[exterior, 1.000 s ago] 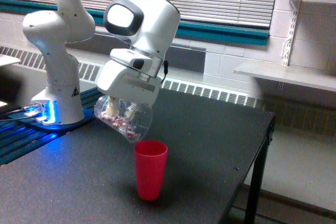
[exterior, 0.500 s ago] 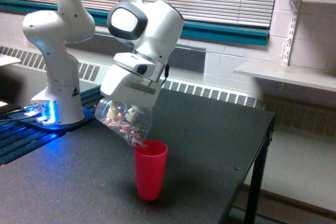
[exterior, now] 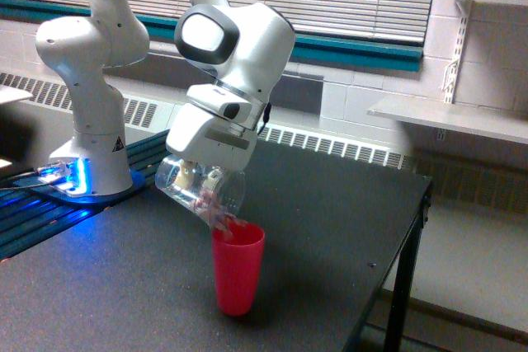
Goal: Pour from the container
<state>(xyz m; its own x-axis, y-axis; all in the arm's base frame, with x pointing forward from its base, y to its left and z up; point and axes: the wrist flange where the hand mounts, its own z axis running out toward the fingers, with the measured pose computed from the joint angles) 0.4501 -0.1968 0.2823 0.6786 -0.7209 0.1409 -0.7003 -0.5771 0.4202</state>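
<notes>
**Exterior view: pour underway, bits leaving the cup**

Exterior view, change over the last second: the container (exterior: 200, 191) has tipped further, its base riding higher and its flared rim dropping to the lip of the red cup (exterior: 238, 267). A second ago the pinkish-red and white bits sat piled in the belly of the cup; now most have slid to the mouth, the belly looks near clear, and a small cluster sits right at the red cup's rim. The wrist has shifted slightly toward the exterior view's right and rolled more. Red cup hasn't moved.

Read: this is the actual discharge phase, likely past halfway. Can't see inside the red cup, so can't confirm how much landed. No bits visible on the table (exterior: 330, 204), so no spill seen.

Gripper (exterior: 198, 172): pinching the container, fingers partly visible through the clear wall, closed against it.

Location: container hangs tilted above the table, mouth over the red cup, which stands upright toward the table's near edge, well in from the edge on the exterior view's right.

Counts:
- clear cups: 1
- red cups: 1
- arms: 1
- bits: too small and blurred to count
</notes>
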